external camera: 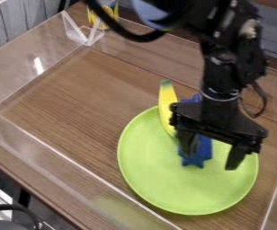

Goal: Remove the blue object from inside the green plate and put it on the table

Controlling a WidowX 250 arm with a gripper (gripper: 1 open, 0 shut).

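Two things lie in the large round lime-green plate [165, 184] on the brown wood-grain counter [93, 90]: the deep-blue ridged plastic block [198, 150] near its middle, and a yellow banana [167, 105] over its far rim. Above the block, the black tool [216, 149] hangs spread open, gripping nothing.

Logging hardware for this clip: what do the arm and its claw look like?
The arm is all black, built of chunky rounded segments with a glossy sheen. A thin black cable runs alongside its lower section. The claw is black too: a wide crossbar carrying two straight, flat fingers. No markings or labels are legible in this view.
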